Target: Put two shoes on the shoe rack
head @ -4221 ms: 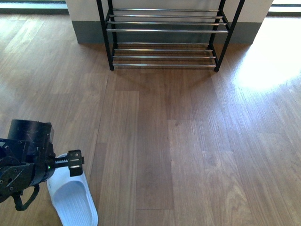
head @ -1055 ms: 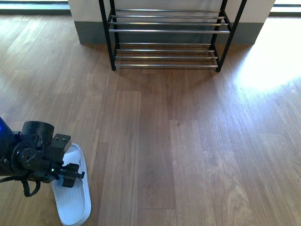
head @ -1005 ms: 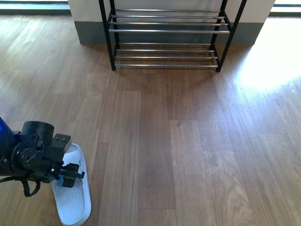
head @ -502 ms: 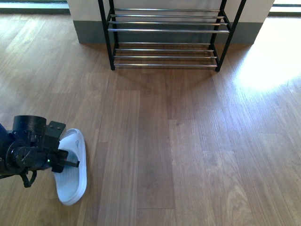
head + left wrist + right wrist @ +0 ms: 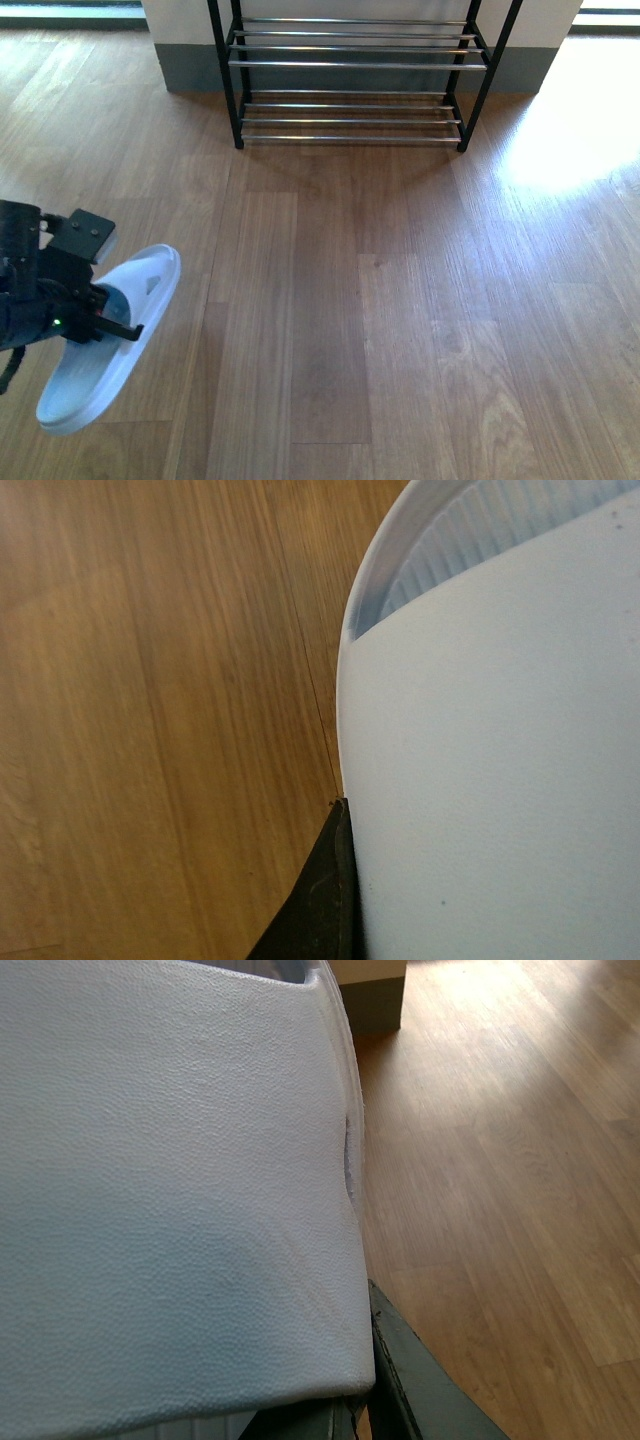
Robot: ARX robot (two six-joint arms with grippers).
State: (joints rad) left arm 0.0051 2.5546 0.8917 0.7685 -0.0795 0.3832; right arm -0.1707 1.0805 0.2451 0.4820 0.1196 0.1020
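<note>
- pale blue slide [image 5: 88, 382], the one shoe in the front view, hangs clear of the floor at the near left, tilted, with its toe end raised toward the rack and its heel end lowest and nearest the camera.
- its strap sits in the left gripper [image 5: 112, 318], whose jaws are closed on it; the black wrist block is just left of the shoe.
- in the left wrist view the strap's smooth pale surface fills most of the picture, the ribbed footbed shows past its edge, and one dark finger [image 5: 320, 900] lies against the strap's rim.
- second slide [image 5: 170, 1180], of the same pale, finely textured rubber, fills the right wrist view. it is close to the camera, with the boards well below it.
- right gripper [image 5: 340, 1415] holds this second slide, with one grey-green finger [image 5: 410, 1390] pressed against the strap's edge; the other finger is hidden behind the rubber.
- the right arm does not show in the front view, so the second slide's place in the room cannot be told.
- shoe rack [image 5: 355, 64] stands at the far side, well apart from the held slide. it has black posts and thin silver rods; two tiers are in view and both are bare.
- wooden floor [image 5: 400, 300] runs between shoe and rack, with a bright patch of light at the far right.
- grey skirting [image 5: 190, 72] runs behind the rack.
</note>
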